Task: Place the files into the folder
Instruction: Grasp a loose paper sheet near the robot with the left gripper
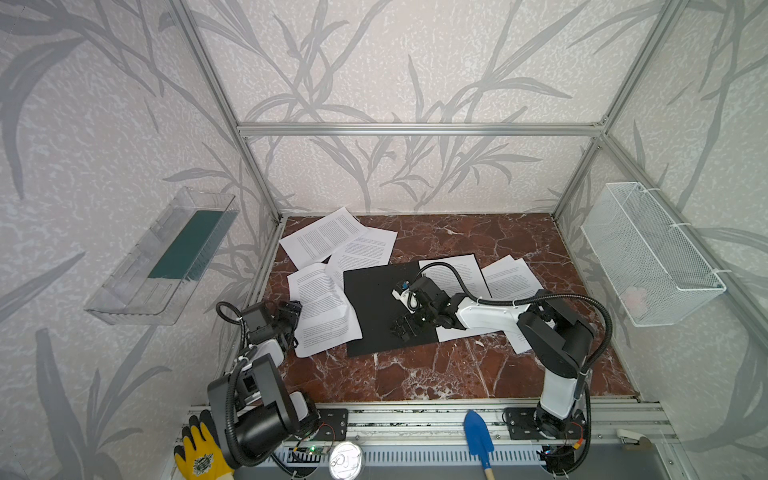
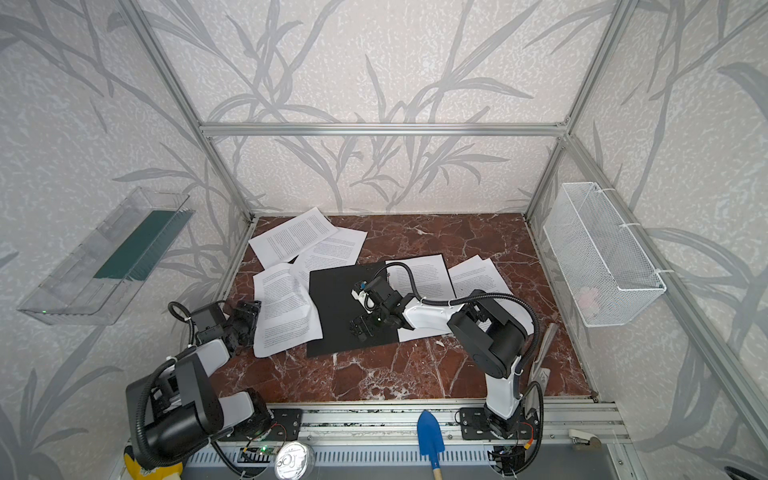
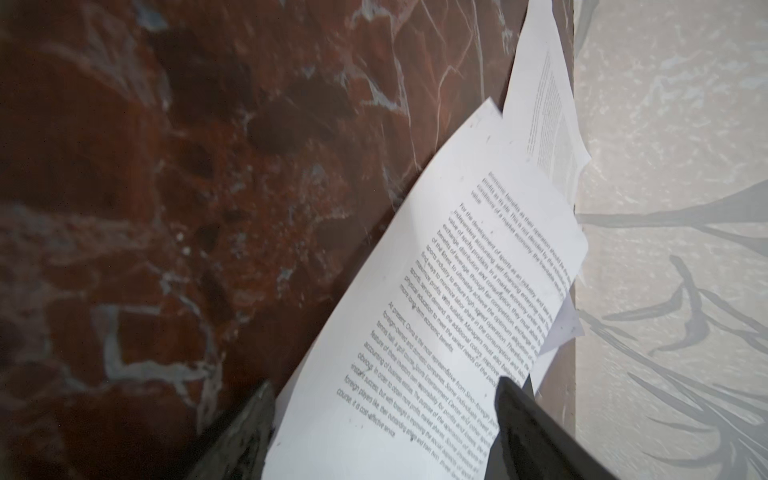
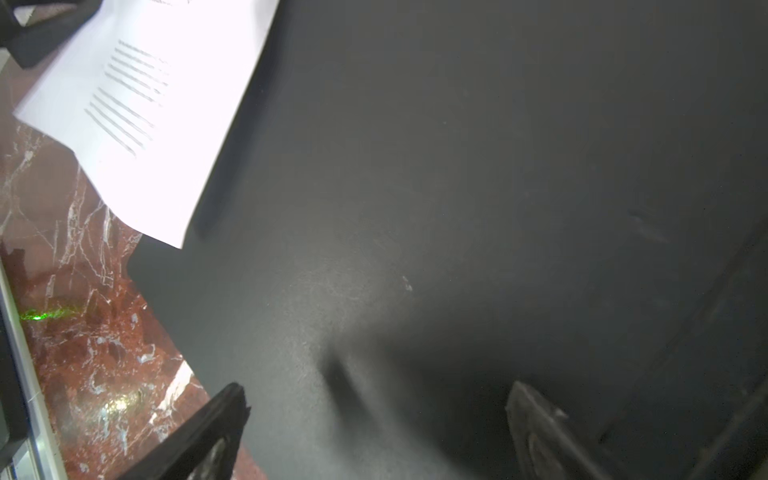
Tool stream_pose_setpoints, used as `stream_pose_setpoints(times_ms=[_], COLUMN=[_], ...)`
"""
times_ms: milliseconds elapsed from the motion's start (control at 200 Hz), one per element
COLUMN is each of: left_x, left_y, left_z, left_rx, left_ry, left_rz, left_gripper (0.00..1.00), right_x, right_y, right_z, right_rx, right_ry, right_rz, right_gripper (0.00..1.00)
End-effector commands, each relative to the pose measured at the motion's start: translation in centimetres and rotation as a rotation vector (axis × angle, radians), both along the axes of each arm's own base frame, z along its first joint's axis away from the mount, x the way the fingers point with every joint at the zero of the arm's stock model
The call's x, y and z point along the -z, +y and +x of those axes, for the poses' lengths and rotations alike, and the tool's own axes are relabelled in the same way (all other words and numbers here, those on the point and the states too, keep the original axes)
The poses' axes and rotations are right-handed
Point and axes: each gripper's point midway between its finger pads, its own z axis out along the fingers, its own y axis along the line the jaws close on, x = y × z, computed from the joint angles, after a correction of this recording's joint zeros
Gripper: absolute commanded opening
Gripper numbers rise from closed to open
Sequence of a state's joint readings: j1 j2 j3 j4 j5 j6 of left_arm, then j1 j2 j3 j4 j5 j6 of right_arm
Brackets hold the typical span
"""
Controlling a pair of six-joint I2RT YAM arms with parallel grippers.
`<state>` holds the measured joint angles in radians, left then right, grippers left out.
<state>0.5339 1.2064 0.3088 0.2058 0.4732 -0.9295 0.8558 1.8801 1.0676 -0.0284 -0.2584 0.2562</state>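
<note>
The black folder [image 1: 370, 299] [image 2: 332, 303] lies flat and open mid-table, filling most of the right wrist view [image 4: 457, 166]. Several white printed files lie around it: one sheet [image 1: 322, 309] [image 3: 436, 311] overlaps its left edge, two [image 1: 328, 237] sit at the back left, and others [image 1: 509, 276] lie on the folder's right half and beyond it. My left gripper [image 1: 292, 312] [image 3: 384, 415] is open, its jaws at the left sheet's left edge. My right gripper [image 1: 404, 328] [image 4: 374, 399] hangs open just over the folder cover, holding nothing.
A clear wall tray [image 1: 137, 291] on the left holds a dark green panel [image 1: 187, 245]. A white wire basket [image 1: 652, 253] hangs on the right wall. A yellow glove [image 1: 201, 455], a tin can [image 1: 345, 459] and a blue trowel [image 1: 478, 434] lie along the front rail.
</note>
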Motion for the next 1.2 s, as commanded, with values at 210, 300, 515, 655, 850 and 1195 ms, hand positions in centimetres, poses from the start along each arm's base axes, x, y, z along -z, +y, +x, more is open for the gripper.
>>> stream_pose_setpoints(times_ms=[210,300,515,655,850,1195], left_x=[-1.9,-2.3,-2.8,-1.4,0.2,1.5], left_y=[-3.8,-4.2,-4.9,-5.1,-5.1,-5.5], left_z=[-1.0,-0.9,-0.4,-1.2,-3.8,-5.3], left_rx=[0.09,0.109,0.139,0.127,0.102,0.069], left_ry=[-0.105,-0.133,-0.19,-0.118,0.03,0.081], left_rz=[-0.129,-0.136,-0.152,-0.161,-0.126,-0.098], left_gripper=[0.87,0.87,0.88,0.83,0.8,0.75], right_x=[1.0,0.9,0.7,0.7,0.7,0.8], right_y=[-0.6,-0.7,-0.7,-0.7,-0.8,-0.8], right_z=[-1.2,-1.2,-1.2,-1.2,-1.1,-1.1], right_rx=[-0.02,-0.02,-0.019,-0.017,-0.015,-0.012], right_ry=[0.047,0.044,0.041,0.043,0.042,0.045], right_rz=[-0.045,-0.047,-0.043,-0.045,-0.05,-0.057], right_gripper=[0.98,0.98,0.98,0.98,0.98,0.97])
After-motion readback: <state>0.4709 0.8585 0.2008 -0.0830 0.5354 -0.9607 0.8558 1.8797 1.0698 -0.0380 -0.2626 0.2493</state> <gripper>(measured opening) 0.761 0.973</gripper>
